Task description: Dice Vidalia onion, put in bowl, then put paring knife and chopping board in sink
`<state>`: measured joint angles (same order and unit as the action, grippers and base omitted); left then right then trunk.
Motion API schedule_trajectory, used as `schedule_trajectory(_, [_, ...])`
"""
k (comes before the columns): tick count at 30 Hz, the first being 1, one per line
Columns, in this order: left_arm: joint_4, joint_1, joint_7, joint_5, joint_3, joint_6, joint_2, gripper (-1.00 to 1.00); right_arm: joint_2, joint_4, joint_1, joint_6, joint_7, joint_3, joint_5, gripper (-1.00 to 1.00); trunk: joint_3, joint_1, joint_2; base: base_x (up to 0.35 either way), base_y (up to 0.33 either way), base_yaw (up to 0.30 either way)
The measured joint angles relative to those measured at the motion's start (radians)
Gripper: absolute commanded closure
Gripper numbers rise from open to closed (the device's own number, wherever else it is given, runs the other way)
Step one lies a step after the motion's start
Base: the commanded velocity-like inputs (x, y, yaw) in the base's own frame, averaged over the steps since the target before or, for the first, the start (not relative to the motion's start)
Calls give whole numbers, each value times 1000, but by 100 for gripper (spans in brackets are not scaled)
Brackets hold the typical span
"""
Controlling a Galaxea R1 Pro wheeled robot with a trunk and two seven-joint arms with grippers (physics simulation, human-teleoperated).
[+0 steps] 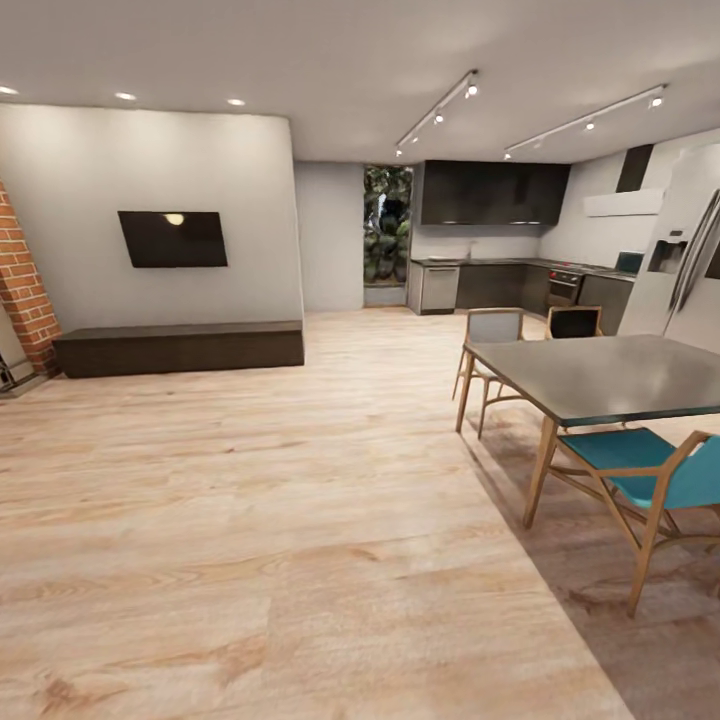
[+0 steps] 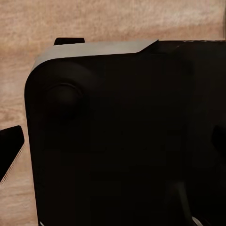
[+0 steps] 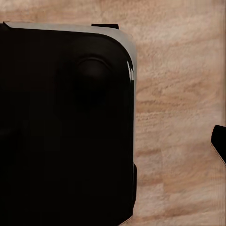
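The kitchen [image 1: 495, 225] lies far off at the back right of the head view, with glossy black upper cabinets [image 1: 495, 192] over a grey countertop [image 1: 500, 262] and dark lower cabinets. At this distance the sink, onion, chopping board, paring knife and bowl cannot be made out. The left wrist view looks down on my black base [image 2: 117, 141] over wooden floor, with one dark fingertip [image 2: 10, 149] at the frame's edge. The right wrist view shows the same base [image 3: 61, 132] and one fingertip [image 3: 219, 143]. Neither frame shows how the jaws stand.
A grey dining table [image 1: 600, 375] with wooden chairs, one teal-seated [image 1: 640, 465], stands at the right between me and the kitchen. A steel fridge [image 1: 685, 260] is beyond it. Left are a wall TV [image 1: 172, 238], a low dark bench [image 1: 180, 347] and brick wall [image 1: 22, 285]. Wooden floor [image 1: 300, 500] stretches ahead.
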<state>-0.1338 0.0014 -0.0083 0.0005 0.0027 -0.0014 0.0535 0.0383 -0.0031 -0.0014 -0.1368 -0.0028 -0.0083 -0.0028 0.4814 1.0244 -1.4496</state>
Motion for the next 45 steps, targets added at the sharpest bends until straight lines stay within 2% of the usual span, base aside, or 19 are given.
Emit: schedule_trajectory(45, [0, 0, 0, 1, 0, 0, -1, -100, 0, 0, 0, 0, 0, 0, 0, -100, 0, 0, 0, 342, 0, 0])
